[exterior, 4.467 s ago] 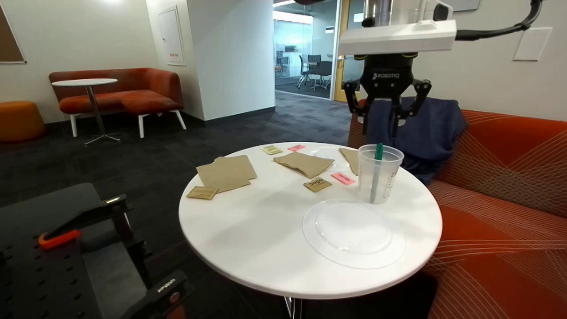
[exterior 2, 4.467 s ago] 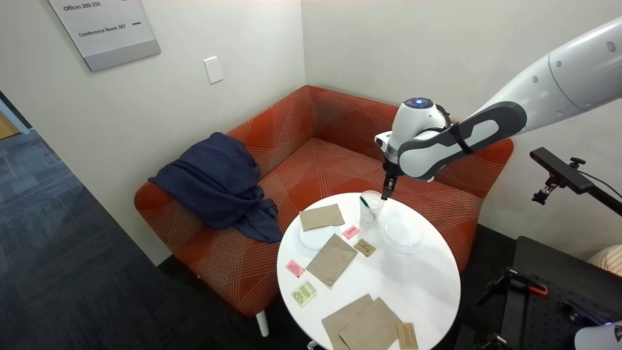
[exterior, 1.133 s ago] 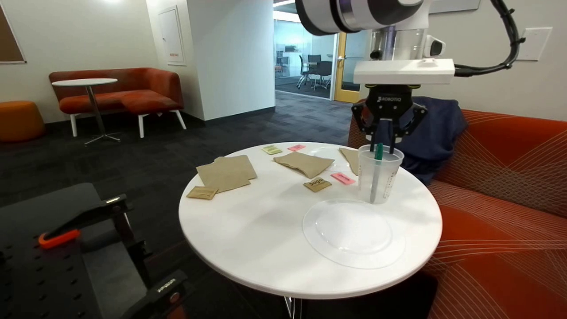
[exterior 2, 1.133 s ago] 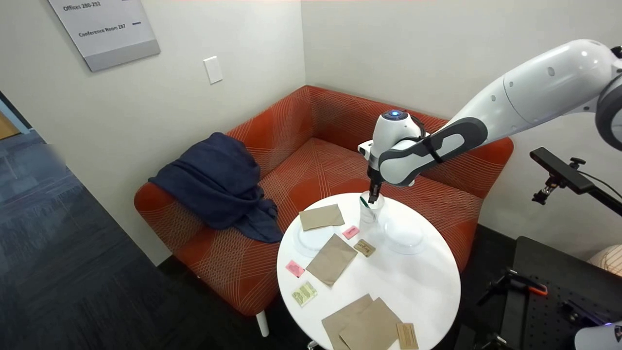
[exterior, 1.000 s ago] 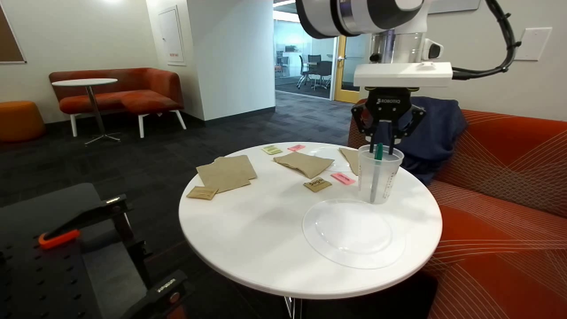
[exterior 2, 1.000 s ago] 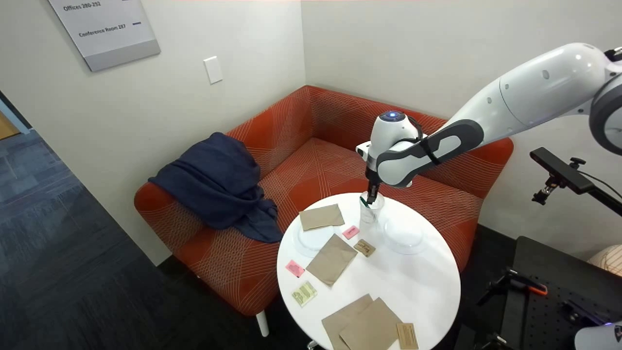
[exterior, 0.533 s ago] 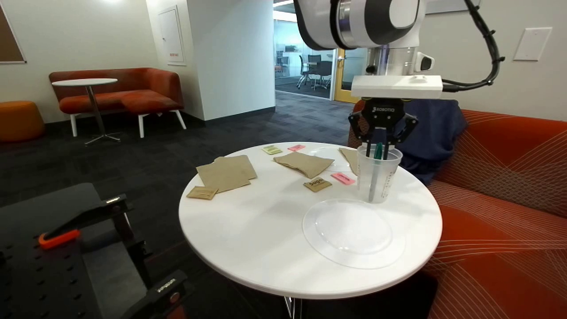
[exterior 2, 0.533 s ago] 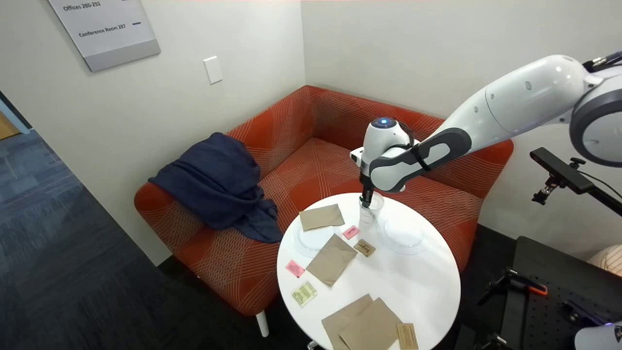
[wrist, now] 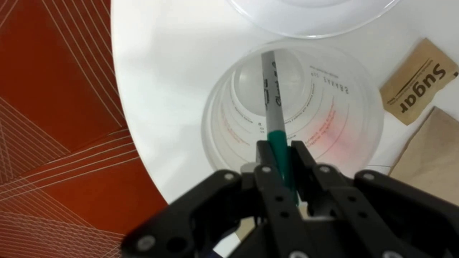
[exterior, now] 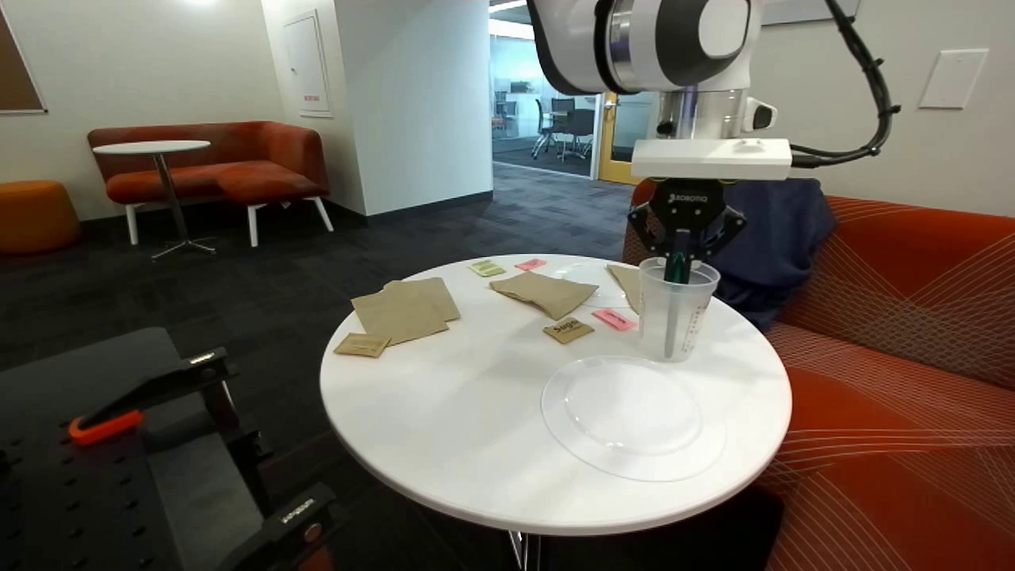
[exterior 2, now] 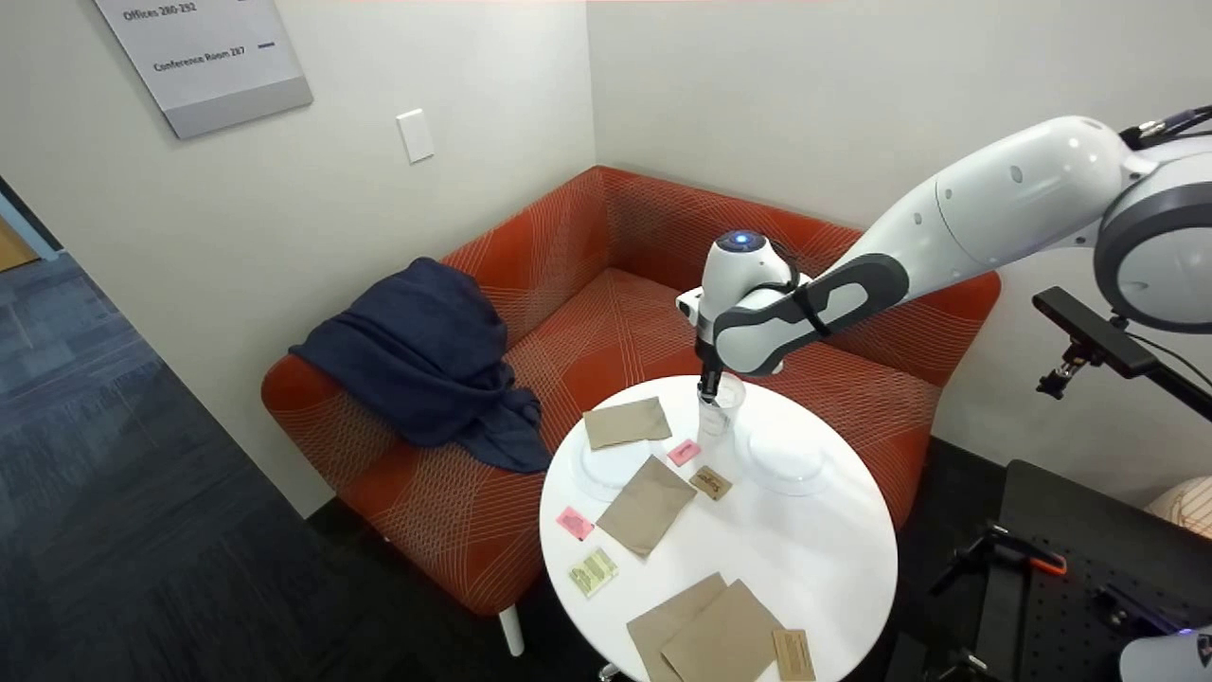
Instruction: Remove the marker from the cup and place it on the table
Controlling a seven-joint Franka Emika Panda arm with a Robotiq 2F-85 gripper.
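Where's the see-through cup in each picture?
In an exterior view, the clear plastic cup stands right of centre.
In an exterior view, the cup sits below centre, slightly right.
In the wrist view, the cup, seen from above, covers the middle.
Each shows the brown Sugar packet: left of, below, then right of the cup.

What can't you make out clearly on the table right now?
Marker, green end: wrist view, partly hidden by the end effector.
Clear plate beside the cup: wrist view, cut off by the top edge.
Brown paper near the sugar packet: wrist view, cut off by the right edge.
Print on the pink packets: both exterior views, too small to read.
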